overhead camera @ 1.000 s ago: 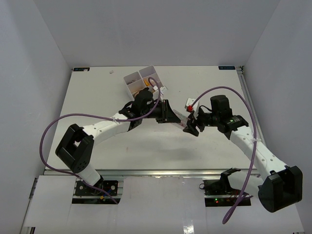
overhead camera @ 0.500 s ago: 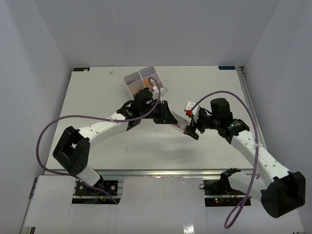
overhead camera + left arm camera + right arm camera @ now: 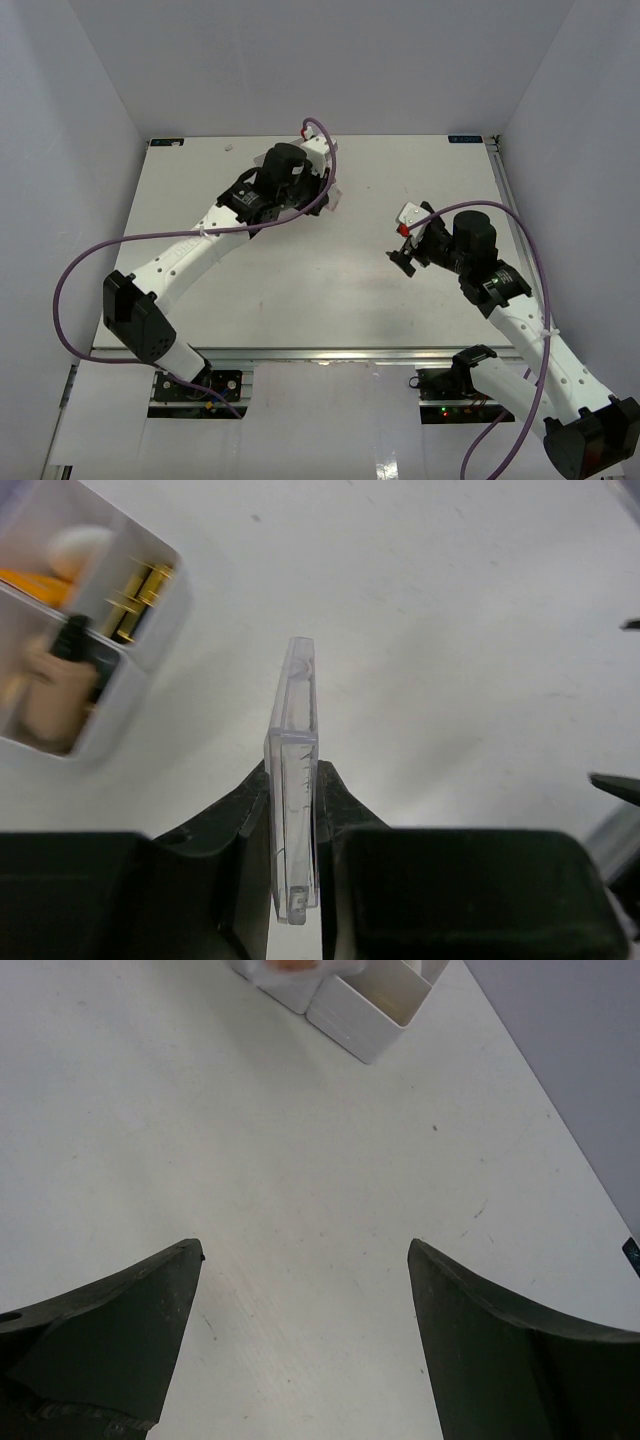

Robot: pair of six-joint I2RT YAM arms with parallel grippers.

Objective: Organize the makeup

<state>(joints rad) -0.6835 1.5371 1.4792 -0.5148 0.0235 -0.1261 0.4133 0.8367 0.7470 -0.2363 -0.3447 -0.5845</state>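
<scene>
Left wrist: left end effector (image 3: 295,790) pinches a clear packet (image 3: 298,695) edge-up near the white box (image 3: 143,665); right end effector (image 3: 305,1252) gapes empty.

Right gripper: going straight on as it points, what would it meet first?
Probably bare table: the open right gripper tilts down toward it. The white box lies farther along that line, but depth is unclear.
</scene>
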